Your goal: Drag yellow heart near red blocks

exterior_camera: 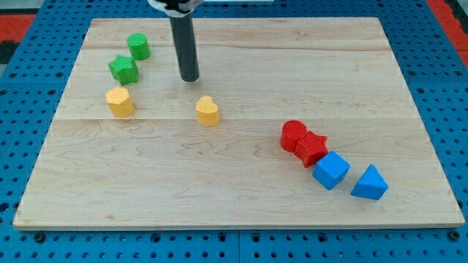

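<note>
My tip (189,77), a bare rod w/ nothing to clamp, sits just far-left of the yellow heart (208,111), so push right & nearer, w/ slow strokes, toward the red blocks (303,142) at mid-right.

A pale wooden board (241,212) lies on a blue perforated surface (22,95).

Eight blocks lie on the bench (241,204), two of each colour. Two green: a cylinder (138,47) and a star (123,69). Two yellow: a heart (208,111) and a pentagon-like block (119,101). Two red: a cylinder (293,135) and a star (312,148). Two blue: a cube (331,170) and a triangle (370,183).
</note>
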